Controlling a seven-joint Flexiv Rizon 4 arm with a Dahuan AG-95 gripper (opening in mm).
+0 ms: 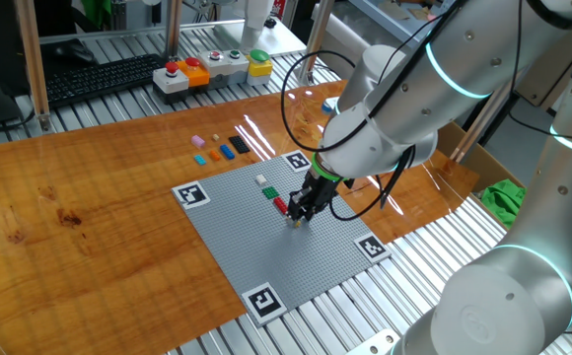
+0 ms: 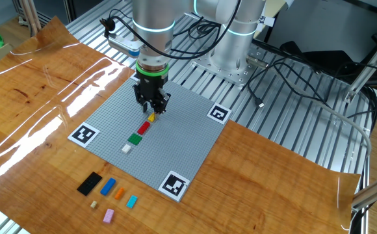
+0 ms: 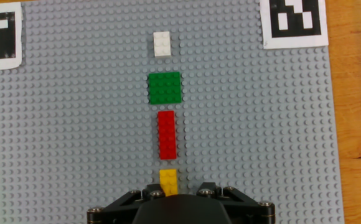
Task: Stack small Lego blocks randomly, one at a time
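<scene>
Yellow brick [image 3: 168, 180] sits right under my gripper [image 3: 179, 194], on the grey baseplate [image 3: 75, 124] in line with red [image 3: 167, 134], green [image 3: 165, 88], white [image 3: 162, 44]. Jaws' grip I cannot tell. Lifting crooked could pop it loose or skew it.

White block [image 3: 162, 44], green [image 3: 165, 88], red [image 3: 167, 135], yellow [image 3: 168, 181] in line on baseplate [image 3: 75, 124]

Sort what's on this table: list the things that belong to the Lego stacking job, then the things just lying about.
Job:
yellow brick under the gripper
red brick
green brick
white brick
loose bricks on the wood
grey baseplate

Lying about:
push-button box
marker tags
keyboard
green cloth
</scene>
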